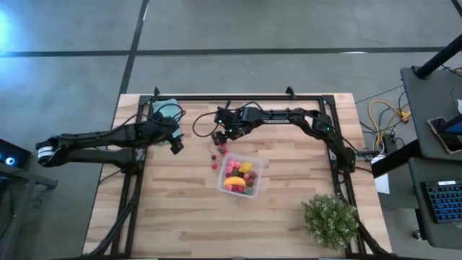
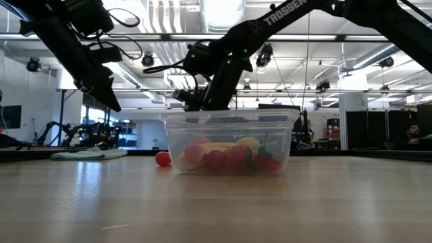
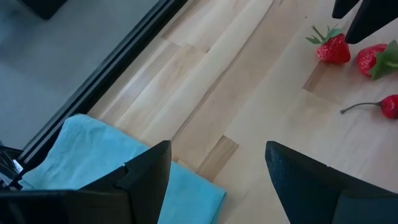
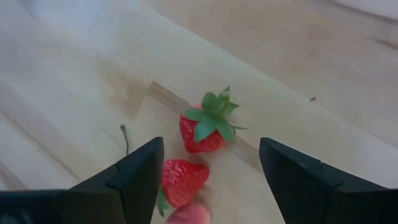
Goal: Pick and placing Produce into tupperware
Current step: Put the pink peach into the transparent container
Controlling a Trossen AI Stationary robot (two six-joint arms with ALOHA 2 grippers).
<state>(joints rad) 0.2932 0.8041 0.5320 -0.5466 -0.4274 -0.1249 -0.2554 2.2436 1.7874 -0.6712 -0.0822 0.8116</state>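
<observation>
The clear tupperware (image 1: 240,175) (image 2: 229,145) stands mid-table, holding several red, pink and yellow produce pieces. Loose produce lies on the wood just to its far left: two strawberries (image 4: 204,127) (image 4: 180,180), a pink piece (image 4: 189,214) and a stemmed cherry (image 3: 390,106). My right gripper (image 1: 222,137) (image 4: 211,155) hovers open above the strawberries, pointing down, one finger to each side and touching neither. My left gripper (image 1: 175,142) (image 3: 217,158) stands open and holds nothing, left of the produce, near the teal cloth (image 3: 124,168).
A folded teal cloth (image 1: 164,110) lies at the table's far left. A bushy green potted plant (image 1: 330,219) stands at the near right corner. A black frame rail (image 1: 238,97) runs along the far edge. Bare wood lies near and left of the tub.
</observation>
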